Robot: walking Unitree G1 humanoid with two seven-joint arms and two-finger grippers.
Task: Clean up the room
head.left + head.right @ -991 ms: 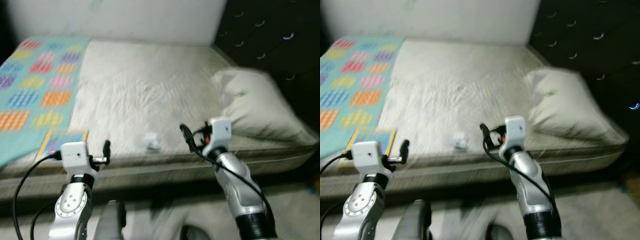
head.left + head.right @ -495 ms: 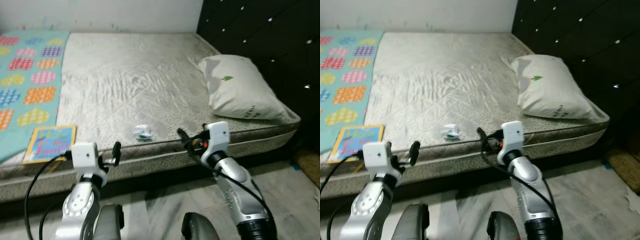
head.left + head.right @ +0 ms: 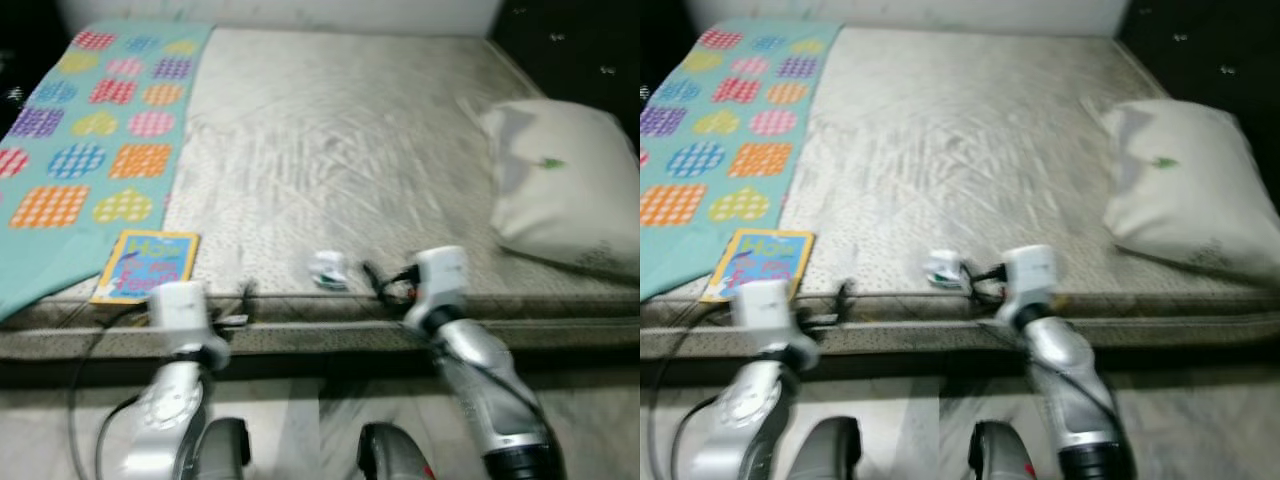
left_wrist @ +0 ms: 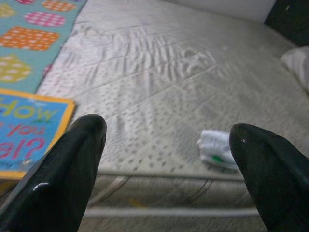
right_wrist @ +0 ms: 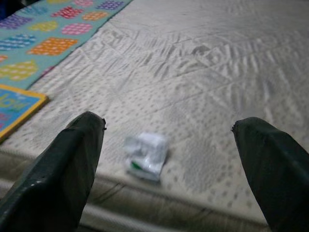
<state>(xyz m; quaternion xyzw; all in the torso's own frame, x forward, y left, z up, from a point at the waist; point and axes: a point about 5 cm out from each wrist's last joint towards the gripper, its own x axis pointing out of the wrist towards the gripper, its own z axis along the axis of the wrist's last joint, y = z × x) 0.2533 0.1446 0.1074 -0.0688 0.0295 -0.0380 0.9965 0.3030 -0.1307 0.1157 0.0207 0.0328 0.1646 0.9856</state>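
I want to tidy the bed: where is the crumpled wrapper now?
The crumpled wrapper lies on the mattress near its front edge, between the book on the robot's left and the pillow on its right.

The camera swung left and tipped down over the bed (image 3: 330,150), so the pillow (image 3: 565,185) slid toward the right edge, more of the patterned blanket (image 3: 90,140) came into sight, and both grippers, left (image 3: 245,300) and right (image 3: 372,278), closed toward the mattress edge.

A crumpled white wrapper (image 5: 146,155) lies on the grey mattress (image 5: 203,92) ahead of the right gripper's (image 5: 169,159) wide-apart jaws.
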